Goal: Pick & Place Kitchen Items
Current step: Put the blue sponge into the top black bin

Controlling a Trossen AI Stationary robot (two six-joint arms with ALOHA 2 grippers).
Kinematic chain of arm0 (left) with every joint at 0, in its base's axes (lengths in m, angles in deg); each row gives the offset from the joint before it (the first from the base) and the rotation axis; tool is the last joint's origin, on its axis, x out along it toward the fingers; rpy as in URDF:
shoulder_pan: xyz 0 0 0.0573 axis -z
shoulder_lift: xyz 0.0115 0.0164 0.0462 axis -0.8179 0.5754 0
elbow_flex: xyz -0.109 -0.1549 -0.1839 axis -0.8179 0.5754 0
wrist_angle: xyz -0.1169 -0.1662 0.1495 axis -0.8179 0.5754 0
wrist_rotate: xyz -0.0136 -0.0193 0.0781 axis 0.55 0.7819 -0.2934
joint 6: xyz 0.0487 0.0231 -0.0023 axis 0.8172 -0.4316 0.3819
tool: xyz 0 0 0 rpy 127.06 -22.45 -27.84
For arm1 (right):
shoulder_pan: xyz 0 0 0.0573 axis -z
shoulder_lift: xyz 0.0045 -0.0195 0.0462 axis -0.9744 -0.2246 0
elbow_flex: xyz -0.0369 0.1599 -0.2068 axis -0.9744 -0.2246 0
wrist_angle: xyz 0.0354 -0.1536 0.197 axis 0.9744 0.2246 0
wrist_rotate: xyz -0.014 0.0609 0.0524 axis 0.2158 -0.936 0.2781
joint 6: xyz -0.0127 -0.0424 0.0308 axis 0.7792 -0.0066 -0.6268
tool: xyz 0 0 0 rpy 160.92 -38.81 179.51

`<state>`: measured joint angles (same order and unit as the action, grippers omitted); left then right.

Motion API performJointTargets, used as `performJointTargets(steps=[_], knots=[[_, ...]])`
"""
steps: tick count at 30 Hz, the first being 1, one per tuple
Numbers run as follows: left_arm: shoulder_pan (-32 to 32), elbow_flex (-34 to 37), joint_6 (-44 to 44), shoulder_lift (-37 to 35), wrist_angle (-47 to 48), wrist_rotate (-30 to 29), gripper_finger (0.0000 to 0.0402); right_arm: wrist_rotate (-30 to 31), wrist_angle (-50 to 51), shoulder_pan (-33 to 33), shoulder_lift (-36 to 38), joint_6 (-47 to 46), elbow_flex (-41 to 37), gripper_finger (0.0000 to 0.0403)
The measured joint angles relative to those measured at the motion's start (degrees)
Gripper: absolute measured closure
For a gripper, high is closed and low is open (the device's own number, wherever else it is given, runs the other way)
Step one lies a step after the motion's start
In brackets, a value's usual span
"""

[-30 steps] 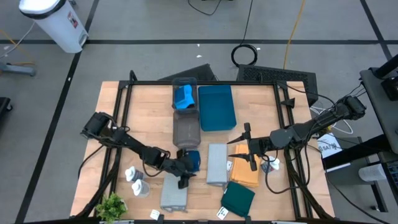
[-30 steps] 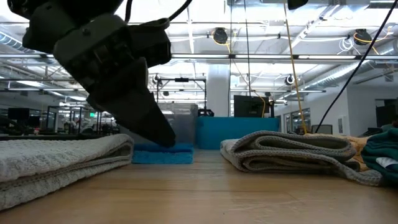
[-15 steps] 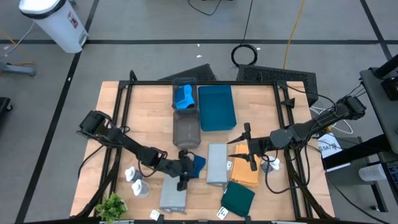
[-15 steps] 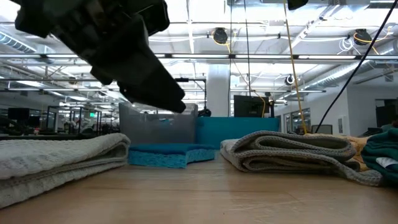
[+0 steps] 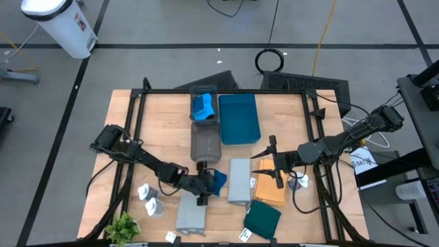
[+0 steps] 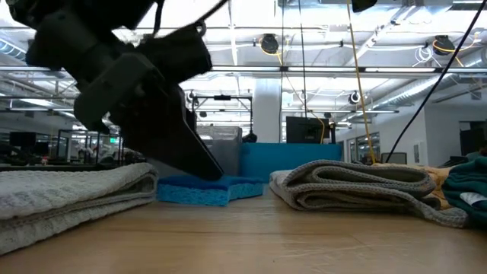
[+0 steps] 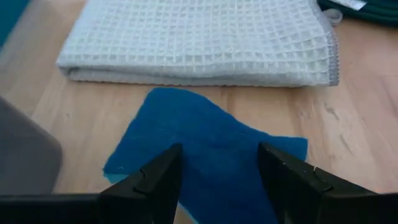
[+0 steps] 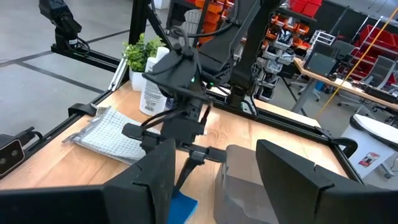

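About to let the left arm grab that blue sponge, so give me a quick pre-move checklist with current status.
1. Left gripper fingers open: ok.
2. Fingers straddle the sponge: not ok, both tips are over it in the wrist view.
3. Sponge flat on the table: ok, no edge looks lifted in the low view.
4. Sponge clear of the grey cloth: ok, a gap shows.
5. Right gripper out of the way: ok, over by the orange cloth.

Wooden table (image 5: 164, 127) — cloths (image 5: 239, 180), sponge (image 5: 217, 182), trays (image 5: 238, 118)
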<state>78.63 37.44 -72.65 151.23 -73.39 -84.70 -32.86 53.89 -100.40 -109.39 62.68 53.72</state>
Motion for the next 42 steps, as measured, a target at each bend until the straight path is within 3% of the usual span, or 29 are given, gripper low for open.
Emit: performJointTargets(steps=[15, 18, 27, 35, 42], knots=[[-0.5, -0.3, -2.8, 2.2, 4.4, 1.1, 0.0197, 0.0, 0.0, 0.0, 0.0, 0.0, 0.0, 0.0206], [-0.5, -0.3, -3.2, 2.2, 5.5, 1.3, 0.0230, 0.0, 0.0, 0.0, 0.0, 0.0, 0.0, 0.0206], [-1.9, -0.1, -2.9, 2.3, 4.6, 6.3, 0.0390, 0.0, 0.0, 0.0, 0.0, 0.0, 0.0, 0.0206], [-1.7, 0.3, -4.3, -3.5, 1.3, 3.3, 0.0352, 0.0, 0.0, 0.0, 0.0, 0.0, 0.0, 0.0206], [-0.1, 0.1, -19.7, -9.0, 2.1, 3.8, 0.0320, 0.0, 0.1, 0.0, 0.0, 0.0, 0.0, 0.0206]])
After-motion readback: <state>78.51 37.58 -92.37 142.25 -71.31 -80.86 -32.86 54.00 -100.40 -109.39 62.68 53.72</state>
